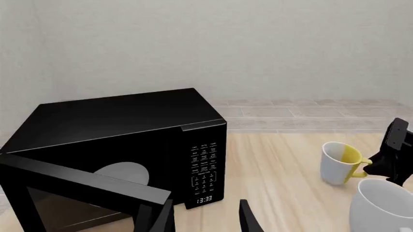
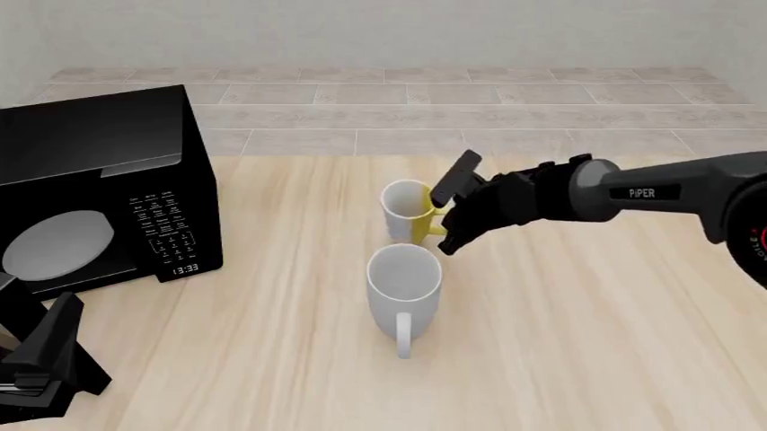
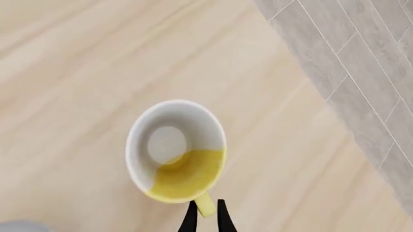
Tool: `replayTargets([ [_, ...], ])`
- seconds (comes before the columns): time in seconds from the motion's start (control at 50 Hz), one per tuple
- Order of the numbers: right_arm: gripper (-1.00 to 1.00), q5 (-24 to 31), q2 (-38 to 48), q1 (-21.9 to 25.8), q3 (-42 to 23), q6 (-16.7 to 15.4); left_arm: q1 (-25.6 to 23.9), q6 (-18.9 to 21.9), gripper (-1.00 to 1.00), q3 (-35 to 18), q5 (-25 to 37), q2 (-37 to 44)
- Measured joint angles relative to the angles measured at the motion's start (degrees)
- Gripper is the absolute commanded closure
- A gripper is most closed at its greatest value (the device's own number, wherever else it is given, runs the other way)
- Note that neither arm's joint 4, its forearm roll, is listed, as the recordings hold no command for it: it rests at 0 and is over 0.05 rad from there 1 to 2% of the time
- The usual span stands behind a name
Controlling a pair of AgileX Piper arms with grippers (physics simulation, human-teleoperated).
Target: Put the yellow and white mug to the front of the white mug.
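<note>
The yellow and white mug (image 2: 405, 208) stands upright mid-table, just behind the larger white mug (image 2: 404, 277), whose handle points toward the near edge. My right gripper (image 2: 444, 235) reaches in from the right, shut on the small mug's yellow handle. In the right wrist view the fingertips (image 3: 191, 217) flank that handle (image 3: 205, 205) closely, with the mug (image 3: 175, 150) open-side up and its inside part white, part yellow. My left gripper (image 2: 42, 359) sits open and holding nothing at the near left, far from both mugs. The left wrist view shows both mugs (image 1: 341, 162), (image 1: 384, 205) at its right.
A black microwave (image 2: 102, 171) stands at the left of the wooden table with its door (image 1: 77, 186) swung open toward my left gripper (image 1: 205, 217). Beyond the table's far edge (image 2: 480, 154) there is tiled floor and a pale wall.
</note>
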Motion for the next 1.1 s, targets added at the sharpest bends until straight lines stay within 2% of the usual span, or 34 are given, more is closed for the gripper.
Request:
replayTargets([
  [0.14, 1.00, 0.3, 0.1, -0.2, -0.2, 0.1, 0.0, 0.0, -1.00, 0.0, 0.0, 0.0],
  [0.16, -1.00, 0.4, 0.1, -0.2, -0.2, 0.1, 0.0, 0.0, -1.00, 0.0, 0.0, 0.0],
  [0.58, -1.00, 1.0, -3.3, 1.7, 0.8, 1.8, 0.0, 0.0, -1.00, 0.0, 0.0, 0.0],
  [1.1, -1.00, 3.9, -17.9, 2.7, 5.3, 4.0, 0.0, 0.0, -1.00, 0.0, 0.0, 0.0],
])
